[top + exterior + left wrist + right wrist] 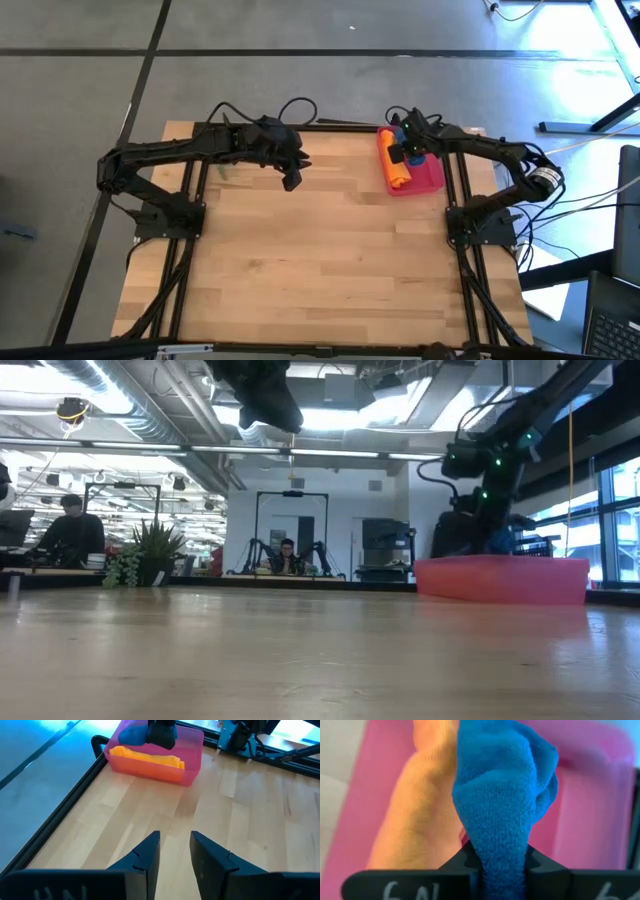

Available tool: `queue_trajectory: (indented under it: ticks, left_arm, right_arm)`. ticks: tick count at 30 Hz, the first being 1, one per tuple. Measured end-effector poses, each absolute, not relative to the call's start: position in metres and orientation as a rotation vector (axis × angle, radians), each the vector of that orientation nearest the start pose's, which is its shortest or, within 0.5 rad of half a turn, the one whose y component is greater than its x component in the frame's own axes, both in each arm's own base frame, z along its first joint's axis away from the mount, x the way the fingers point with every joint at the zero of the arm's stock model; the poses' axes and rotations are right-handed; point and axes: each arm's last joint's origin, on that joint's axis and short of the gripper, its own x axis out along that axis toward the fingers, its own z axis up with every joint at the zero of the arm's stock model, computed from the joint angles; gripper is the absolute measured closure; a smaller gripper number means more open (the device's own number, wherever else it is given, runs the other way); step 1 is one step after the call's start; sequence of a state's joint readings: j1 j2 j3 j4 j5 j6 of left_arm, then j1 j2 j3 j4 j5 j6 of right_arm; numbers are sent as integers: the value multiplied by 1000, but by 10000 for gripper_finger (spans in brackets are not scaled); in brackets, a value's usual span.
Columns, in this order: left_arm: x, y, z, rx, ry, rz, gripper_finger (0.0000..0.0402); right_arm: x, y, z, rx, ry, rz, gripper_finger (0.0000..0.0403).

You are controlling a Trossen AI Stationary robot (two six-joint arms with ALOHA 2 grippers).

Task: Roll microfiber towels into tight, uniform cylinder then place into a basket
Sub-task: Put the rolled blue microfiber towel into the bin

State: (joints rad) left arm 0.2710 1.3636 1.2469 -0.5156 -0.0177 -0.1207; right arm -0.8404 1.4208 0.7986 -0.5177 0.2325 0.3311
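- Right gripper (pixel 496 865) is pinched down on the blue towel (pixel 502 795); cloth is squeezed between the two fingers and bulges out past them.
- In the high view the right gripper (pixel 408 150) sits over the basket (pixel 432 180), at the table's far right corner.
- Blue towel hangs inside the basket, just beside or touching the orange towel (pixel 415 815). Wrist view is too close to say if the blue one rests on the basket floor.
- Orange towel (pixel 397 172) lies rolled along the basket's left side, lengthwise.
- From the left wrist view: orange towel (pixel 147 757) along the near wall of the basket (pixel 192 757), blue towel (pixel 131 735) behind it under the right arm's gripper.
- Left gripper (pixel 174 851) is empty, fingers parted with a clear gap, bare wood showing between them.
- Left gripper (pixel 291 180) hovers above the table (pixel 320 270), left of the basket and well apart from it.
- Low view: basket (pixel 500 580) sits on the table at right; a potted plant (pixel 150 555) and seated people show in the room behind.
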Motion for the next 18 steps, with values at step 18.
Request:
queue_trajectory:
  ticks: [18]
  left_arm:
    - [283,79,336,-196,610,318,303]
  right_arm:
    - [154,-182,145,655,908,-1084,341]
